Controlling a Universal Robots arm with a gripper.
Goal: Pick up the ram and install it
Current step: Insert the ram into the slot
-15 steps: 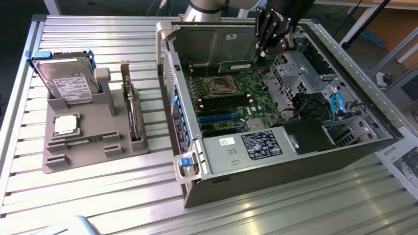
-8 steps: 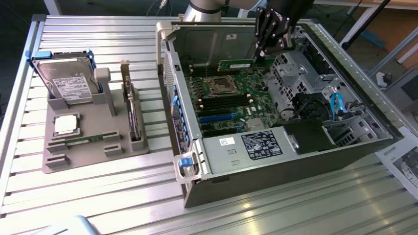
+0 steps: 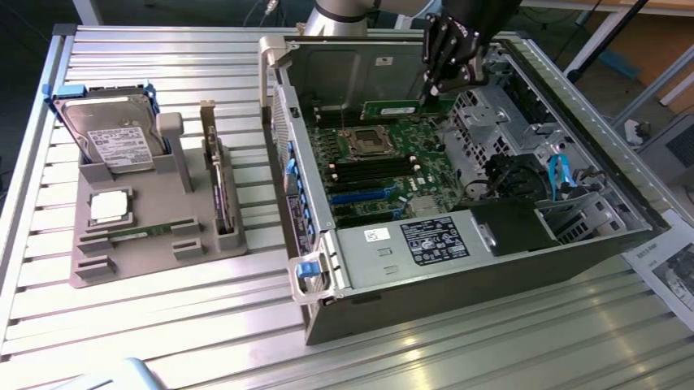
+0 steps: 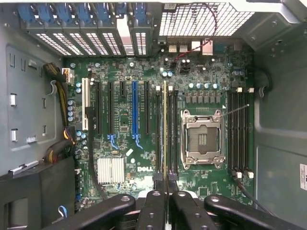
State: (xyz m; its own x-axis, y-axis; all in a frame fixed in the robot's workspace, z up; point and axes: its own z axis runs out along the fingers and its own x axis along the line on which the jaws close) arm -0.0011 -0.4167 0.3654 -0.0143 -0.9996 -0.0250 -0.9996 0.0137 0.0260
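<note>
Stage of installation, seen from the exterior and wrist views. The gripper is clenched on the ram, which hangs inside the open computer case above the motherboard. In the wrist view the stick appears edge-on as a thin pale line running along the dark memory slots just beside the processor socket. Pick-up is judged complete. Seating is judged not yet done, since the exterior view shows the stick raised clear of the board. A second stick lies on the grey tray towards the exterior view's left (with the hard drive and expansion card untouched).
</note>
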